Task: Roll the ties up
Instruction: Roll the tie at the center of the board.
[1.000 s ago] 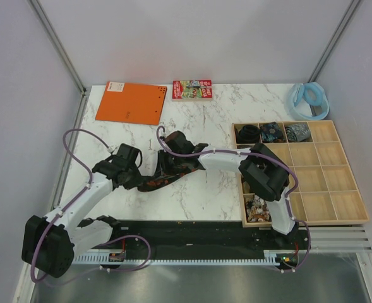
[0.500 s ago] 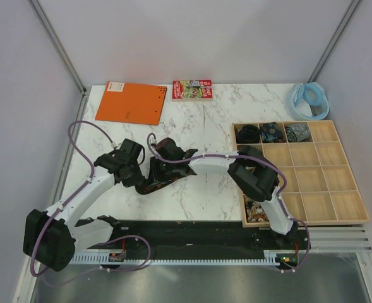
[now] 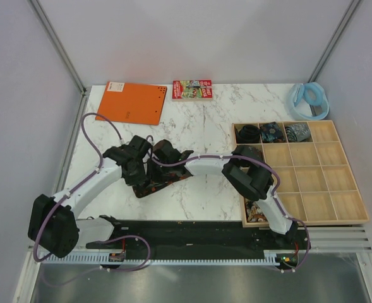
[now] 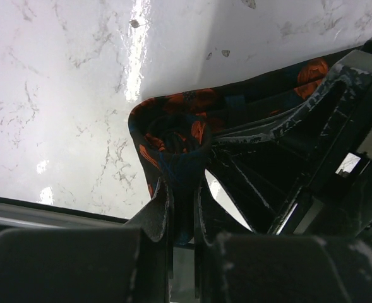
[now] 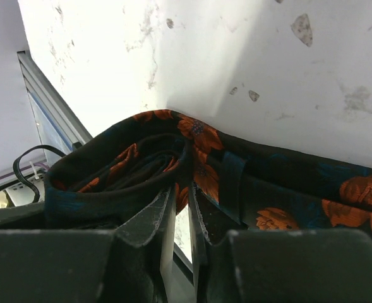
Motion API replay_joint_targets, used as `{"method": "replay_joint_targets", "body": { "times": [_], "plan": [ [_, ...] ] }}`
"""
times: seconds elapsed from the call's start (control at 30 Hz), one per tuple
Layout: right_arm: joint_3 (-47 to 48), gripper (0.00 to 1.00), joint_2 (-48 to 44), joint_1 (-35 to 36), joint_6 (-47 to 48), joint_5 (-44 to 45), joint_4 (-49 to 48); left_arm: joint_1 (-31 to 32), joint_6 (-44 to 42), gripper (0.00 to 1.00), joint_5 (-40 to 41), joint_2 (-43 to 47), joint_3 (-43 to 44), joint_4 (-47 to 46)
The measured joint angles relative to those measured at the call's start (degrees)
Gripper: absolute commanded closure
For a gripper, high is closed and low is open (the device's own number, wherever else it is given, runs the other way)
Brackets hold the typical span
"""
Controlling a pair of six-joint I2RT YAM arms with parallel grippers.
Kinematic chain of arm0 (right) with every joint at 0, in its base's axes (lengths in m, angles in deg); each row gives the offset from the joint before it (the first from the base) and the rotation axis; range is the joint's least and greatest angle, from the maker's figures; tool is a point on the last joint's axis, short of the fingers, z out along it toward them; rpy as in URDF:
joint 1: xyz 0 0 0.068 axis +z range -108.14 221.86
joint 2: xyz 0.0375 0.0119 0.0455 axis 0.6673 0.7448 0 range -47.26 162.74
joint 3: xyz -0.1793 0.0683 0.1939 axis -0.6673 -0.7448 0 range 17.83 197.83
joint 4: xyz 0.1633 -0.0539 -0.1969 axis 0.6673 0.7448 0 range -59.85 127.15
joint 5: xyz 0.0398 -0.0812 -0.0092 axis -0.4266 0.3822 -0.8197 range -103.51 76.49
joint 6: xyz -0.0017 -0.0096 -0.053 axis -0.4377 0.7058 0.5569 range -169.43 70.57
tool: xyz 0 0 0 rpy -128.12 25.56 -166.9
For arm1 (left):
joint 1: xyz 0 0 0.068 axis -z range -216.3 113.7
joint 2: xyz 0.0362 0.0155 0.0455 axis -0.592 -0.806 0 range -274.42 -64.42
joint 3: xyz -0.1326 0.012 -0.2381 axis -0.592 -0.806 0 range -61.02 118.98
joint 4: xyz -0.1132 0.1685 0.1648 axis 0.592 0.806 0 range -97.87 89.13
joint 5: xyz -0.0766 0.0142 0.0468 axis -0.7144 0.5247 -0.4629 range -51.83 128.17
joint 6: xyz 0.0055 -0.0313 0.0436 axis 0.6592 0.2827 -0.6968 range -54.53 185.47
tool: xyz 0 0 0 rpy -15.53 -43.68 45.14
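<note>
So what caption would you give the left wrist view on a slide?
Left jaws pinching the coiled end of the black tie with orange flowers, marble table beyond.

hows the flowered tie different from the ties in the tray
The flowered tie is partly rolled on the table, pinched by the left gripper and right gripper; the tray ties sit coiled and untouched, one per compartment. It has orange flowers; they look dark, blue, grey.

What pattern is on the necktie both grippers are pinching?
Orange-red flowers on the black fabric necktie, clearest in the right wrist view.
</note>
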Motion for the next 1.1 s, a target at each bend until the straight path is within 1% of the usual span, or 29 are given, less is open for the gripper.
{"method": "replay_joint_targets", "body": {
  "times": [0.37,0.6,1.07,1.1],
  "plan": [
    [-0.87,0.79,0.52,-0.09,-1.03,0.31,0.5,4.22,0.02,0.98,1.03,-9.42,3.32,-0.39],
    [-2.75,0.77,-0.17,-0.59,-1.64,0.0,-0.04,4.74,0.11,0.98,1.03,-12.33,4.5,-0.39],
    [-11.72,0.75,-10.69,-1.95,2.36,2.8,9.33,5.22,0.81,0.98,1.05,-16.24,5.09,-3.19],
    [-12.68,0.75,-11.54,-1.95,2.6,3.13,9.66,5.22,0.87,0.97,1.03,-16.41,5.18,-3.21]
  ]
}}
